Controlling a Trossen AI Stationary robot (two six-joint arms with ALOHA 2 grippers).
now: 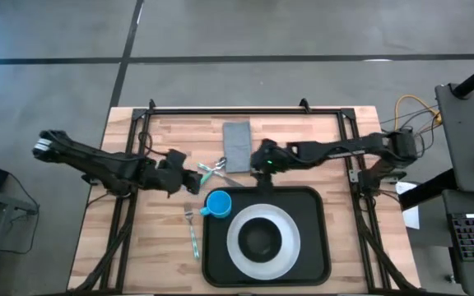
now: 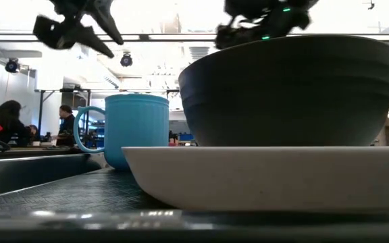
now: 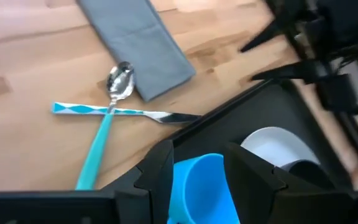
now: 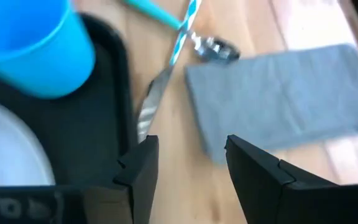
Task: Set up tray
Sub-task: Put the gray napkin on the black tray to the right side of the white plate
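The black tray (image 1: 313, 215) lies at the table's near middle. On it are a white plate (image 1: 239, 247) with a dark bowl (image 1: 260, 238), and a blue cup (image 1: 218, 204) standing in the tray's far left corner. A grey napkin (image 1: 237, 143) lies flat on the wood beyond the tray. A spoon (image 3: 119, 81) and a knife (image 3: 166, 116) lie crossed between napkin and cup. A teal-handled fork (image 1: 192, 233) lies left of the tray. My left gripper (image 1: 192, 180) hovers open left of the cup. My right gripper (image 4: 188, 163) hovers open over the wood between tray rim and napkin.
Black frame rails (image 1: 245, 111) run along the table's far edge and down both sides. Bare wood (image 1: 138, 255) shows left of the tray. In the low view the cup (image 2: 135, 128) and bowl (image 2: 289, 91) stand under both raised grippers, with people in the room behind.
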